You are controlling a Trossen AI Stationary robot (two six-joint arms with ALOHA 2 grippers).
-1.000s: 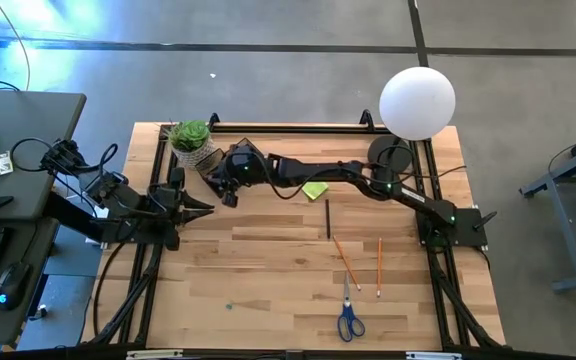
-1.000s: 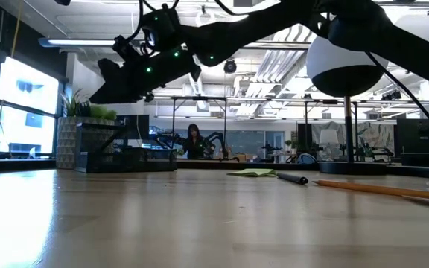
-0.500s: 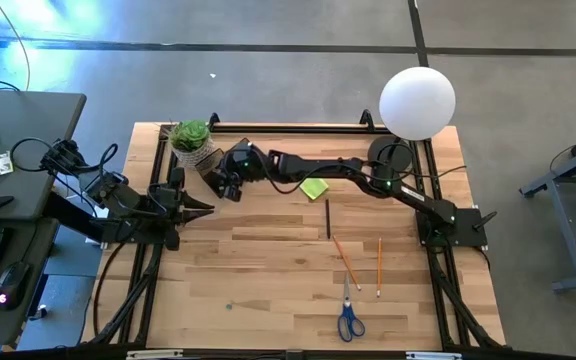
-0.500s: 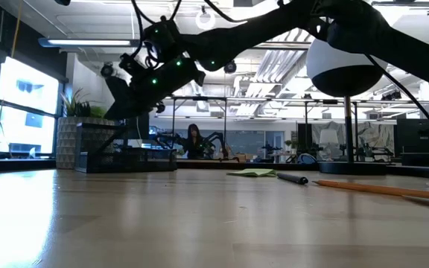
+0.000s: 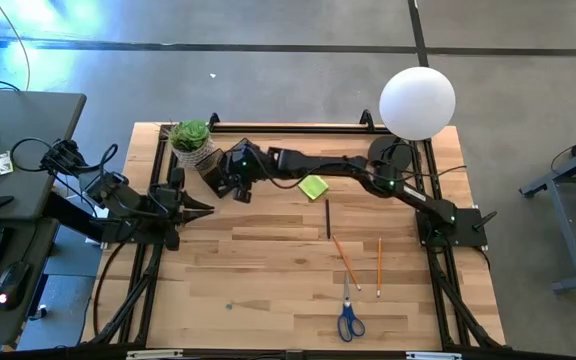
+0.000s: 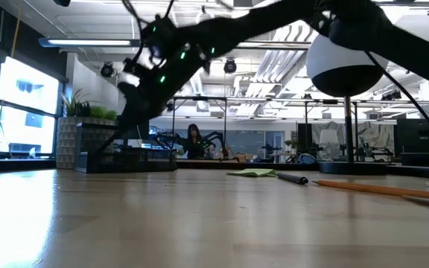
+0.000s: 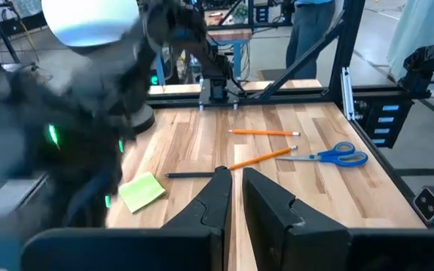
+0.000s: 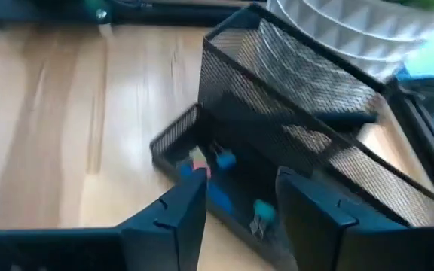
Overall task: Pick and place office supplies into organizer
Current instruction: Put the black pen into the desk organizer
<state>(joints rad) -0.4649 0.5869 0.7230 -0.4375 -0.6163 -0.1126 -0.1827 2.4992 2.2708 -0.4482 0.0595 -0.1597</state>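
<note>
High view: the organizer [image 5: 216, 172] sits at the table's far-left corner, just beside the potted plant [image 5: 191, 141], mostly hidden under the right gripper [image 5: 230, 184]. Right wrist view shows black mesh walls, its long axis running diagonally, with small blue pieces [image 8: 221, 197] in the low front tray. The right gripper's fingers [image 8: 173, 218] stand apart — nothing between them — directly above that tray. The left gripper [image 5: 203, 208] waits at the left edge, fingers nearly together, empty. Remaining on the table: sticky-note pad [image 5: 314, 187], dark pen [image 5: 328, 218] lying front-to-back, two pencils [image 5: 345, 262], and scissors [image 5: 349, 315] with handles nearest the front edge. The globe lamp [image 5: 417, 103] stands at the far-right corner.
</note>
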